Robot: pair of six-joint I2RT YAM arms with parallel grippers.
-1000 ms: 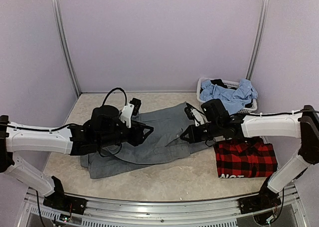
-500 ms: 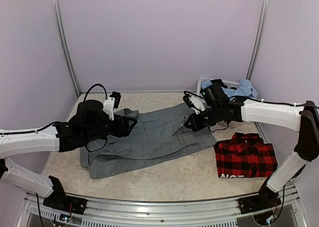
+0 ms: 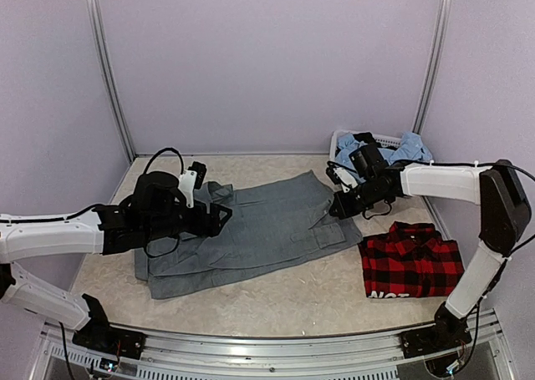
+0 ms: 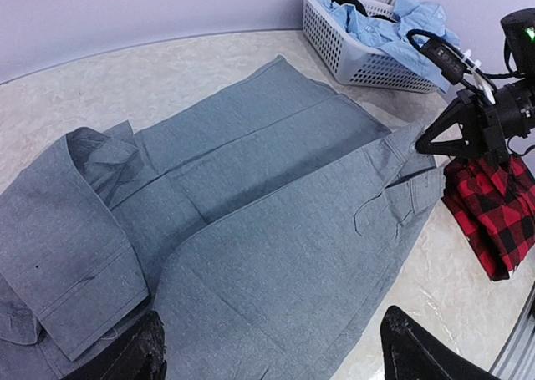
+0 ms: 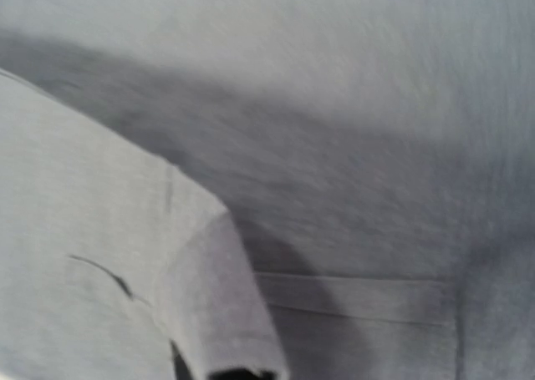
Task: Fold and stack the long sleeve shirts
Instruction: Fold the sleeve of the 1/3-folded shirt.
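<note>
Table: pale marbled top (image 3: 292, 301); a bare strip lies nearer than both pairs of fingers.
Plaid shirt: red-and-black shirt (image 3: 411, 263), folded to a rectangle and lying flat. It sits nearer than and to the right of the right fingertips, close to them but apart. White lettering shows along its near edge.
Left gripper: left gripper (image 4: 273, 317) is poised over the left half of the grey shirt. Its fingers (image 4: 138, 355) stand wide apart with nothing held between them. They do not touch the cloth below.
Grey shirt: grey shirt (image 4: 276, 196) is spread flat on the table, one front panel lapped over the other. It reaches from under the left fingers across to the right fingertips. The collar and a folded sleeve with its cuff lie left of the left fingers. The chest pocket lies just short of the right fingertips.
Right gripper: right gripper (image 3: 336, 208) is at the shirt's right edge, beside the pocket. Its fingers are together, clamped on that edge. In the right wrist view a fold of grey cloth runs down to the fingertips.
Basket: white slotted basket (image 4: 359, 63), beyond the right fingers and just behind that wrist.
Basket contents: crumpled light blue clothing (image 4: 376, 25) and a dark item too small to identify.
</note>
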